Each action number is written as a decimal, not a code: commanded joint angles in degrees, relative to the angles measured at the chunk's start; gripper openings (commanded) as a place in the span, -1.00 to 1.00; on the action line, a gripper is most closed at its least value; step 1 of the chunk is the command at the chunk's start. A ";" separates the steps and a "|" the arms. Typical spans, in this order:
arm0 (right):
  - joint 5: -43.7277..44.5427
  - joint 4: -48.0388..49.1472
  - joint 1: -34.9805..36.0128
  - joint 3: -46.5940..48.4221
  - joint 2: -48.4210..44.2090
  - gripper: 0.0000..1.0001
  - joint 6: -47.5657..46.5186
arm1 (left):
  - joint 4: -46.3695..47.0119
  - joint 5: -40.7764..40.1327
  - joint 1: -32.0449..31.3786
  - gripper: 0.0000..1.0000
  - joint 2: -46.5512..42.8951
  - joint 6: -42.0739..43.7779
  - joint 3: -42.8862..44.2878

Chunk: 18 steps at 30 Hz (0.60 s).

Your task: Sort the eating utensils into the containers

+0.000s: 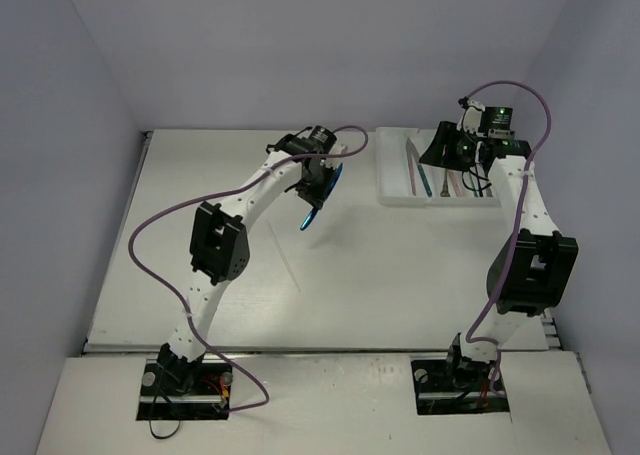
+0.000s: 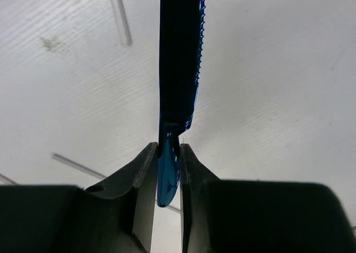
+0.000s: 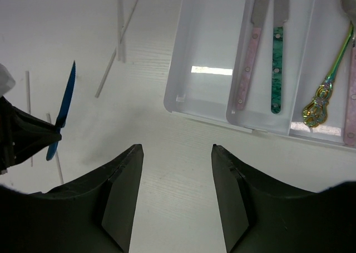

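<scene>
- At my left gripper (image 2: pixel 168 152): blue knife (image 2: pixel 179 58) clamped by its handle, blade pointing straight ahead; serrations visible only in this wrist view.
- Left of tray (image 3: pixel 183 69): knife held aloft.
- My right gripper (image 3: pixel 177 153): parted, empty.

White table (image 1: pixel 400 275): matt surface with a fine grain, standing inside a three-sided enclosure. Back wall (image 1: pixel 320 45), left wall (image 1: pixel 50 175) and right wall (image 1: pixel 605 95) are plain, pale lavender-grey, unmarked. A separate white panel (image 1: pixel 330 405) adjoins the table's near edge. Lighting is even, from above; shadows are soft.
</scene>
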 commanded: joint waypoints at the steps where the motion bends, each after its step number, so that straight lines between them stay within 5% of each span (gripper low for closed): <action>1: -5.49 2.33 0.66 1.81 -2.73 0.00 1.90 | 3.61 1.44 1.32 -1.00 -8.58 -3.38 2.08; 8: -6.94 3.46 12.21 1.27 -1.91 0.19 2.69 | 12.59 8.07 5.62 -1.00 -14.82 -12.18 -0.61; 18: -4.02 4.29 25.79 7.33 3.29 0.21 5.71 | 24.14 15.91 10.34 -1.00 -21.29 -22.74 -9.59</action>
